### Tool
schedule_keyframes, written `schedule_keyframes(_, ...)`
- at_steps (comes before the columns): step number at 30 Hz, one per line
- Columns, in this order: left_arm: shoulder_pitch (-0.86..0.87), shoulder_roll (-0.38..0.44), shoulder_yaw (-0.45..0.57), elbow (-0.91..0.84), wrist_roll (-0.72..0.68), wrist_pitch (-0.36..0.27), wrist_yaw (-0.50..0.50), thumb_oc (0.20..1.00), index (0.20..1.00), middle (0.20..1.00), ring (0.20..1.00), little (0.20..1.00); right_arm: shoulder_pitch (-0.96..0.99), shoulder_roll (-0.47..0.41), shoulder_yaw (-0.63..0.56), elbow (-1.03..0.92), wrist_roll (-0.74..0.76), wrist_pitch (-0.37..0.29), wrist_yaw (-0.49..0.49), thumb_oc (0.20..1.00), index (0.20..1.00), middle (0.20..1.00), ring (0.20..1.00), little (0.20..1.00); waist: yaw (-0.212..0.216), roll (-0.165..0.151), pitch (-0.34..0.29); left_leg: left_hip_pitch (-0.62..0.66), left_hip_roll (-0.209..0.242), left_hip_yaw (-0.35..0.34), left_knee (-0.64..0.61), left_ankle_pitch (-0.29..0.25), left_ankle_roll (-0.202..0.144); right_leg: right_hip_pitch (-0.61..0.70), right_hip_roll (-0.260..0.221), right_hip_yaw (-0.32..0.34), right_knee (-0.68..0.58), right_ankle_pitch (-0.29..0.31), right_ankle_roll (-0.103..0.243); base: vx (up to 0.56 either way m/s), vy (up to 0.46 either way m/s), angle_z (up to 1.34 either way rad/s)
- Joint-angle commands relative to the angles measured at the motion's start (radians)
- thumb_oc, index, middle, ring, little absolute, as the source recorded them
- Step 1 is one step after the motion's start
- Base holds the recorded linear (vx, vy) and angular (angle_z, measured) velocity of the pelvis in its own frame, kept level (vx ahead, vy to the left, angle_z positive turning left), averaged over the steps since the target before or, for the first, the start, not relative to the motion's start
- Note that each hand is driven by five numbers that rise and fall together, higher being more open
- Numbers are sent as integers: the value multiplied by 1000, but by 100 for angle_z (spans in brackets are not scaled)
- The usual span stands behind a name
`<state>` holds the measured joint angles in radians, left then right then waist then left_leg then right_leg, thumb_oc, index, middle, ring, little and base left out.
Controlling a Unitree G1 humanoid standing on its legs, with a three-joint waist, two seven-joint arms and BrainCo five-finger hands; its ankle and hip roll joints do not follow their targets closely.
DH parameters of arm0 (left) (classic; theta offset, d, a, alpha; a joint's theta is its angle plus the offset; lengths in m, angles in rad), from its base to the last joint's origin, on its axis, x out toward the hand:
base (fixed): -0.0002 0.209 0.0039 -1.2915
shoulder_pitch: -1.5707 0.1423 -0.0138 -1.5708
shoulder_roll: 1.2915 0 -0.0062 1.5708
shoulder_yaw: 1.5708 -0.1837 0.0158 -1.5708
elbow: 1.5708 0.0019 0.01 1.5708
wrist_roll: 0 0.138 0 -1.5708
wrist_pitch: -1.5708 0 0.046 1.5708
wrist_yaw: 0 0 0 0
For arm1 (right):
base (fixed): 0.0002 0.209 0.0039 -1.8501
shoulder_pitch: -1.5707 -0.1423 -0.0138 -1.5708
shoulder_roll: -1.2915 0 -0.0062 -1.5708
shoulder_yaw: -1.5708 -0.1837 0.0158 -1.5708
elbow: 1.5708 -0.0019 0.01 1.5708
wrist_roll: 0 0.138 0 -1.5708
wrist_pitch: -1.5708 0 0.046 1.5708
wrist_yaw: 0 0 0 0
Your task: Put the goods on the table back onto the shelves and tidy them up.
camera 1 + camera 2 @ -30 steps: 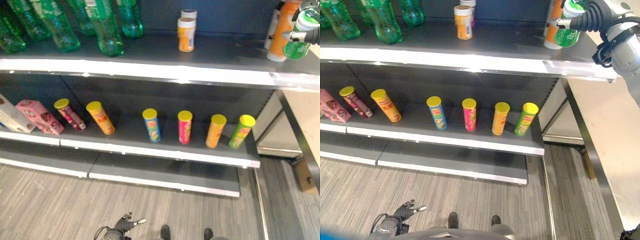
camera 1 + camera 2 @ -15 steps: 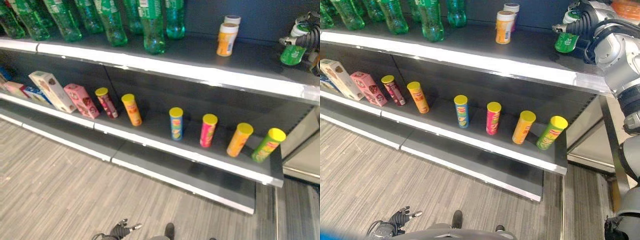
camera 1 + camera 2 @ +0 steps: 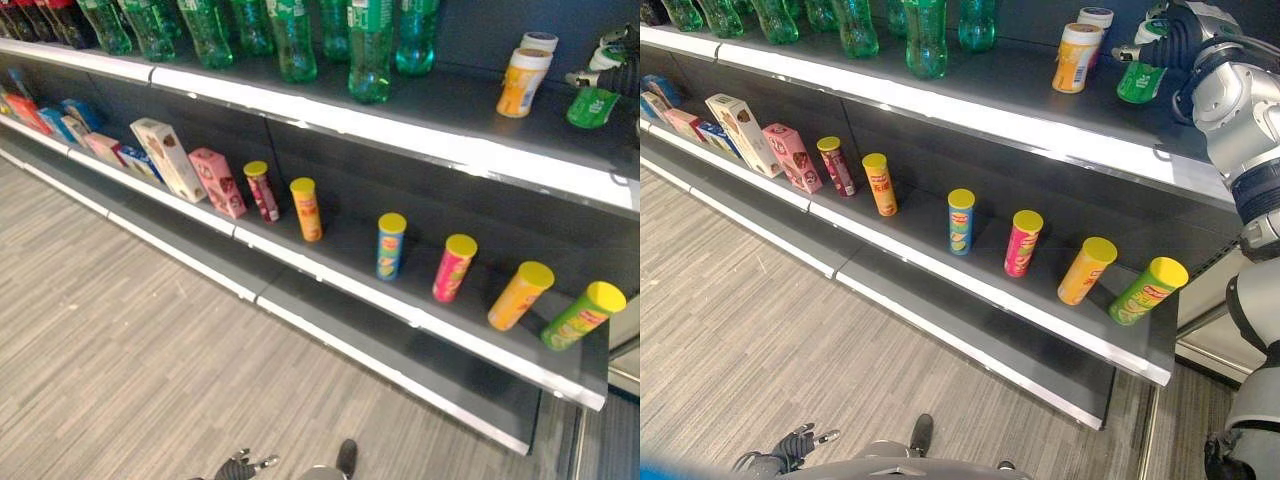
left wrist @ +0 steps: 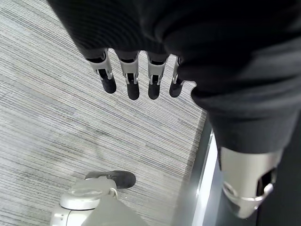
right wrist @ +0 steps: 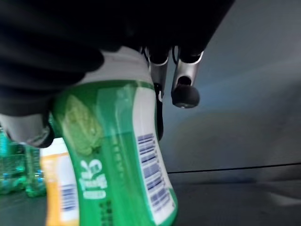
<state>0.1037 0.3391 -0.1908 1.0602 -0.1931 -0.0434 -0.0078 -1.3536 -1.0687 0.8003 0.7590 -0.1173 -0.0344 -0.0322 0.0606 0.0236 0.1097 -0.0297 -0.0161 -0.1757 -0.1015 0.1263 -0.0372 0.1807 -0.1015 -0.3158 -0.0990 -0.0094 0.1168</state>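
Green bottle [image 3: 1140, 75] still gripped, right hand [image 3: 1175, 40], top shelf [image 3: 1040, 125]

Open dark board on the top shelf [image 3: 1020, 75] between the row of green bottles [image 3: 926, 35] and the two orange jars [image 3: 1077, 55], so there's passage there. Right of the jars it's tight: the right hand [image 3: 1175, 40] and its green bottle [image 3: 1140, 80] fill that gap.

Green bottle [image 3: 1139, 80] now above shelf [image 3: 1020, 85].
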Motion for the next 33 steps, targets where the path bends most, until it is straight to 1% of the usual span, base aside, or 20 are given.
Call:
schedule_keyframes(1, -63, 73, -21, 12, -20, -17, -2, 1000, 1000, 1000, 1000, 1000, -179, -21, 94, -30, 0, -12, -6, 200, 200, 200, 200, 200, 15, -76, -7, 61, 72, 108, 23, -127, -89, 13, -49, 57, 24, -98, 17, 24, 8, 4)
schedule_keyframes(7, -73, 72, -24, -2, -20, -21, 3, 1000, 1000, 1000, 1000, 1000, -170, -2, 83, -99, 16, -28, -4, 200, 200, 200, 200, 200, 6, -79, -7, 68, 72, 123, 24, -134, -83, 11, -54, 62, 26, -96, 20, 4, 5, -1)
schedule_keyframes(17, -75, 64, -11, 1, -19, -21, 12, 1000, 1000, 1000, 1000, 1000, -143, 20, 63, -209, 19, -35, 5, 200, 200, 200, 200, 200, -5, -80, -6, 77, 70, 146, 21, -148, -74, -2, -66, 87, 30, -92, 26, 23, 22, -9)
schedule_keyframes(21, -78, 61, -10, 0, -21, -22, 15, 1000, 1000, 1000, 1000, 1000, -143, 41, 63, -199, 18, -36, 5, 200, 200, 200, 200, 200, -4, -81, -7, 81, 69, 148, 21, -150, -73, 2, -67, 90, 26, -92, 26, 6, 2, -2)
schedule_keyframes(22, -77, 60, -10, -1, -26, -23, 16, 1000, 1000, 1000, 1000, 1000, -139, 60, 62, -194, 21, -39, 9, 200, 200, 200, 200, 200, 2, -82, -7, 80, 68, 147, 22, -150, -73, 4, -67, 89, 26, -93, 25, 0, 0, 0)
schedule_keyframes(33, -73, 57, -12, 9, -24, -22, 15, 1000, 1000, 1000, 1000, 1000, -126, 95, 64, -161, 17, -39, 18, 200, 200, 200, 200, 200, 12, -80, -2, 79, 66, 137, 21, -147, -73, 7, -68, 77, 28, -95, 23, 1, -1, 1)
